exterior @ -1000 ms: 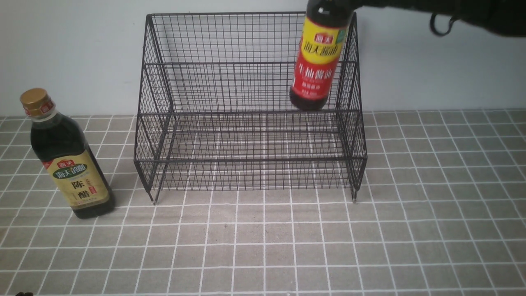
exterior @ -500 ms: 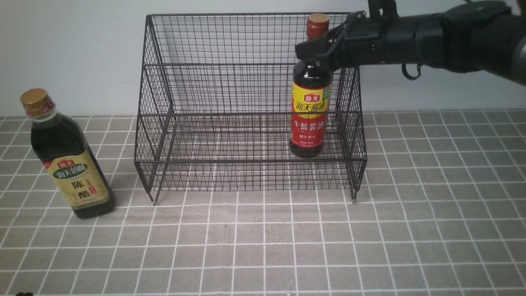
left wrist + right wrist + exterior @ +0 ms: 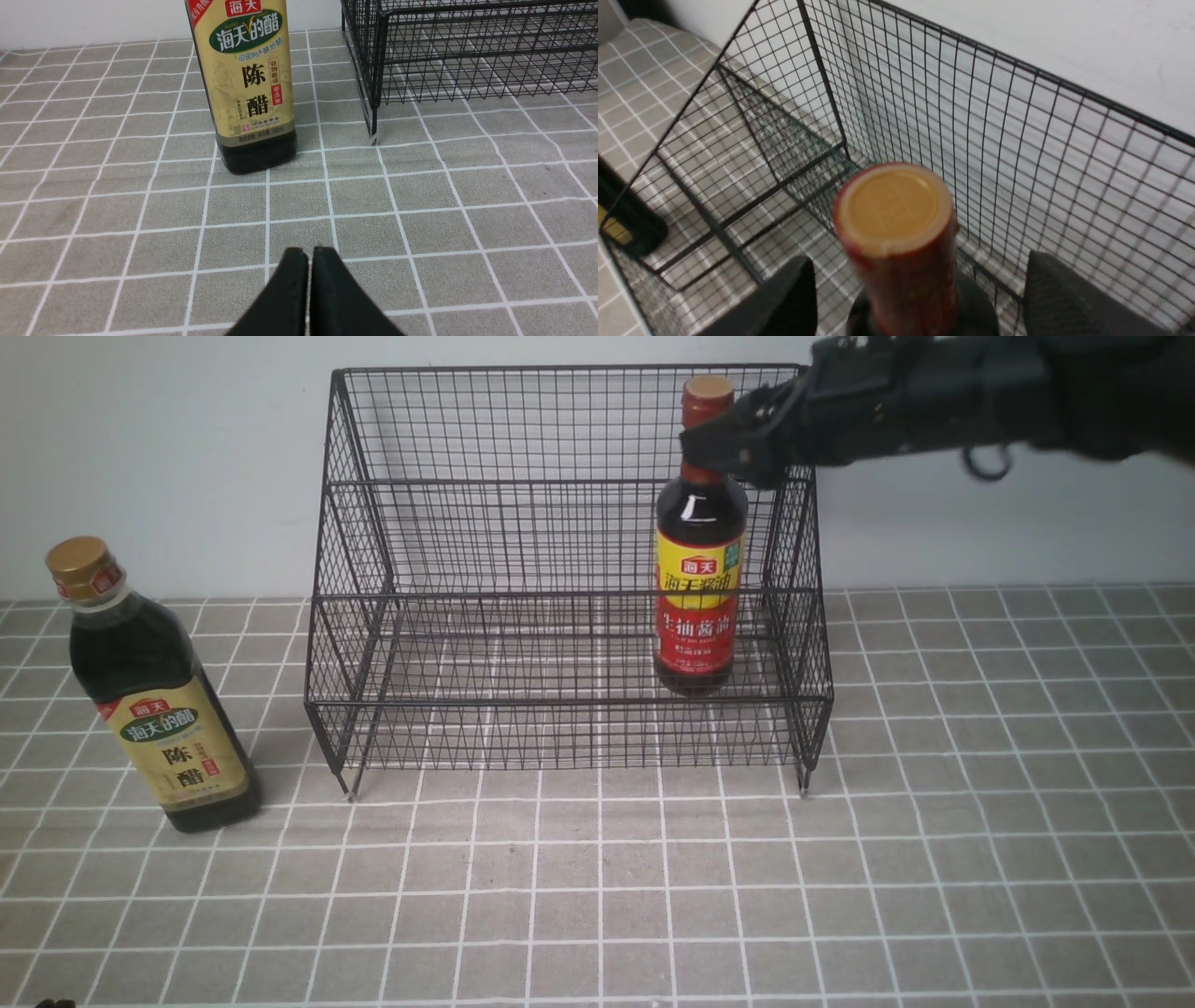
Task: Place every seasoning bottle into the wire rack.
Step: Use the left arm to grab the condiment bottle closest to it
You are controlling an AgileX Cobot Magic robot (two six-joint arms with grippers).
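The slim seasoning bottle [image 3: 700, 602] with the red-yellow label stands upright on the lower tier of the wire rack [image 3: 560, 702], near its right end. My right gripper [image 3: 738, 434] is open around the bottle's red-brown neck [image 3: 906, 280], and both fingers stand clear of it. The broad seasoning bottle [image 3: 159, 709] with the gold cap stands on the tiled cloth left of the rack. My left gripper [image 3: 308, 254] is shut on nothing, low over the cloth in front of that broad bottle [image 3: 250, 93].
The rack's tall mesh back [image 3: 1017, 140] and right side wall [image 3: 798, 569] are close around my right gripper. One rack foot [image 3: 373, 137] stands just right of the broad bottle. A pale wall runs behind everything.
My right arm lowered the slim bottle from above the rack onto the lower tier. Its jaws then spread off the neck, and the bottle stands on its own. The left arm has not moved.
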